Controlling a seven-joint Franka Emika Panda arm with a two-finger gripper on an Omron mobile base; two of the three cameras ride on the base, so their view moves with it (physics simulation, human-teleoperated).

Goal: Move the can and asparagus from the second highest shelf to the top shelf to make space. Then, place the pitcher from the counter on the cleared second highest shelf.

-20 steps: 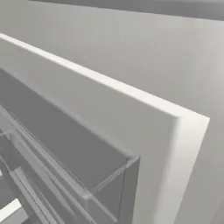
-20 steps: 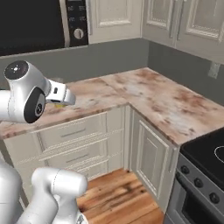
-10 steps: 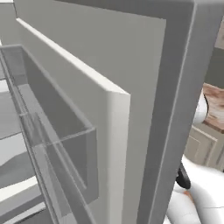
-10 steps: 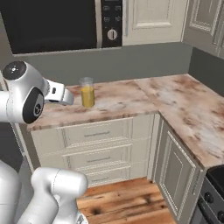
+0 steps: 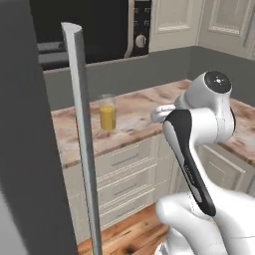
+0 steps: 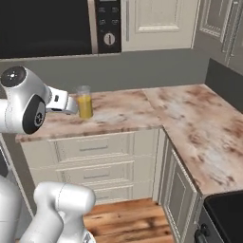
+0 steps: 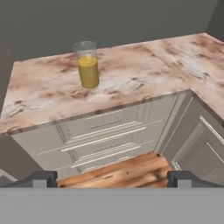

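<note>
- One large stone surface (image 6: 190, 118) was seen running along the wall and round the corner, over cream drawers (image 7: 105, 131), with a dark microwave (image 6: 47, 23) mounted above it.
- At the left of the left base view, the edge of an open fridge door (image 5: 82, 139) was shown; the shelves, the can and the asparagus could not be checked from these views, so that part of the task could not be judged.
- The pitcher (image 7: 87, 64) was seen upright on the surface near the wall, half filled with orange liquid and untouched; its transfer to the shelf was judged not yet done.
- The claw (image 7: 112, 178) was held well apart from the pitcher, its jaws spread wide with nothing between them.
- No brand, label or legible writing could be made out; the microwave's panel markings were too small to read.
</note>
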